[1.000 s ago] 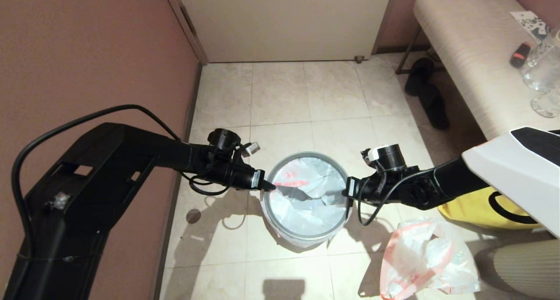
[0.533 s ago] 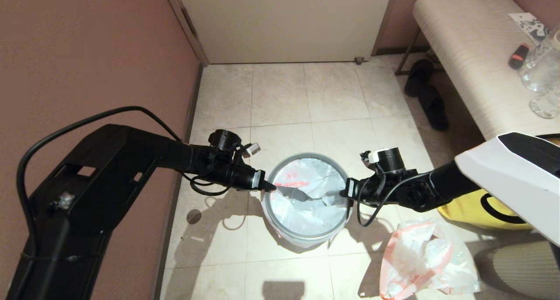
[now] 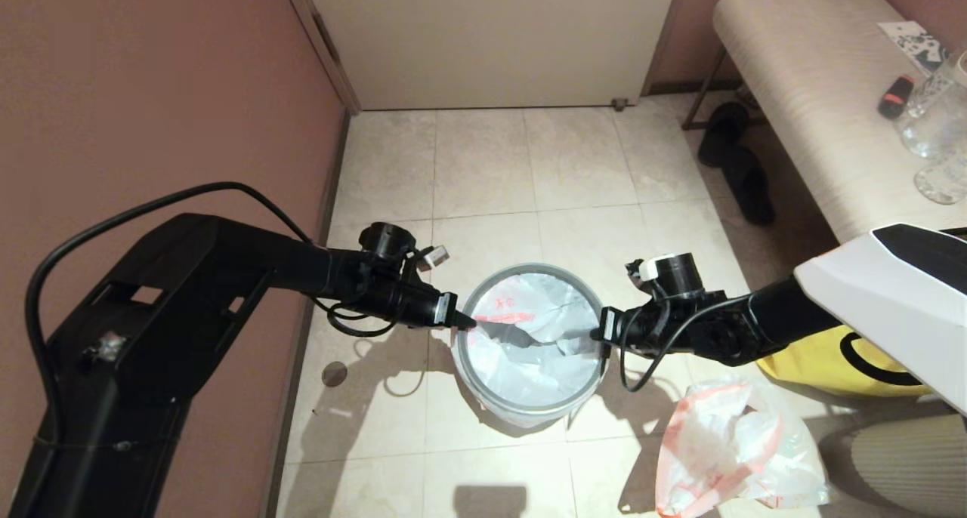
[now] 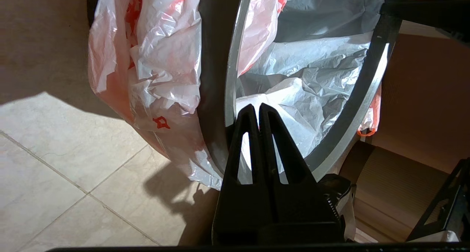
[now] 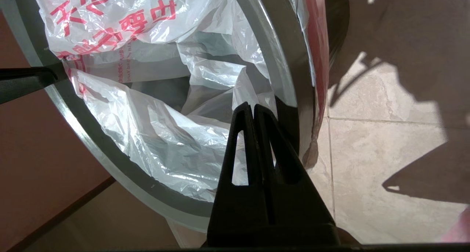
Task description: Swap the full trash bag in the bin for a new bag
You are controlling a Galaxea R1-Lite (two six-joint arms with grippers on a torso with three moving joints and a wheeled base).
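With closed, empty jaws, both grippers [image 3: 467,322] [image 3: 597,332] should press the hoop [image 3: 529,408] evenly onto the new bag [image 3: 529,344], avoiding tilt.

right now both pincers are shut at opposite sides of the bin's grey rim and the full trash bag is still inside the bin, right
Not quite. The full trash bag lies on the floor beside the bin, as the head view shows; the bag in the bin is the new bag. The left pincer and right pincer are indeed shut at opposite sides of the rim.
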